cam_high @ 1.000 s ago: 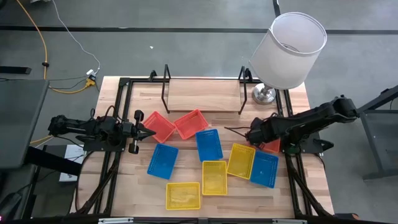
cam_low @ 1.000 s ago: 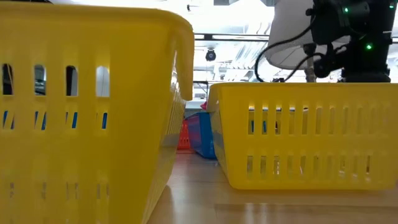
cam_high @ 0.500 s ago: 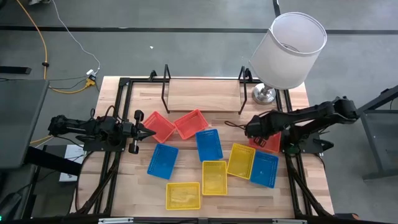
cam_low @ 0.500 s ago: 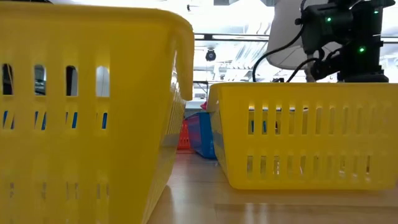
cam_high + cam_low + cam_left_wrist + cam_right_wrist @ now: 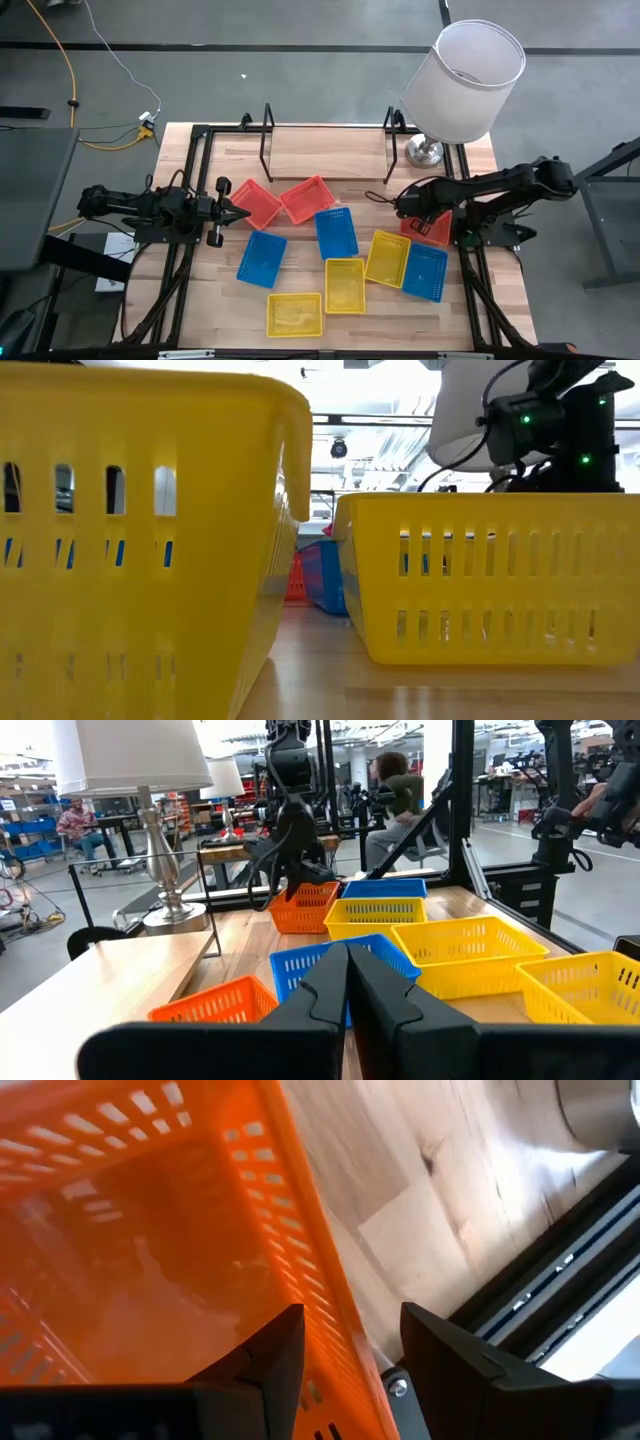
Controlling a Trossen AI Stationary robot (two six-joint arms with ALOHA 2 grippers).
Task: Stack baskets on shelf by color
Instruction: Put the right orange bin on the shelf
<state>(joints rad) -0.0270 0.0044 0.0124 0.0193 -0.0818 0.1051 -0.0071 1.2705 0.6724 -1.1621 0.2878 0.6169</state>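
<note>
Nine mesh baskets lie on the tabletop in the high view: red ones (image 5: 255,203) (image 5: 308,198) (image 5: 432,230), blue ones (image 5: 261,257) (image 5: 336,232) (image 5: 425,272), yellow ones (image 5: 295,314) (image 5: 345,285) (image 5: 388,258). The shelf (image 5: 325,152) stands bare at the far edge. My right gripper (image 5: 412,212) (image 5: 350,1315) is over the right-hand red basket (image 5: 150,1230), part open. My left gripper (image 5: 243,213) (image 5: 348,965) is shut and waits beside the left red basket. My right gripper is around one side wall of the red basket, near the rim. One finger (image 5: 275,1355) stands inside the basket and the other (image 5: 450,1365) outside, coming from above. The basket still rests on the table.
A white-shaded lamp (image 5: 462,80) stands on its metal base (image 5: 425,152) at the far right corner, just beyond my right arm. Black frame rails (image 5: 470,260) run along the table's right edge. People and workbenches show in the room behind.
My right gripper has shifted a little toward the table's far edge above the red basket, and more of that basket now shows from above. The other baskets have stayed in place.
</note>
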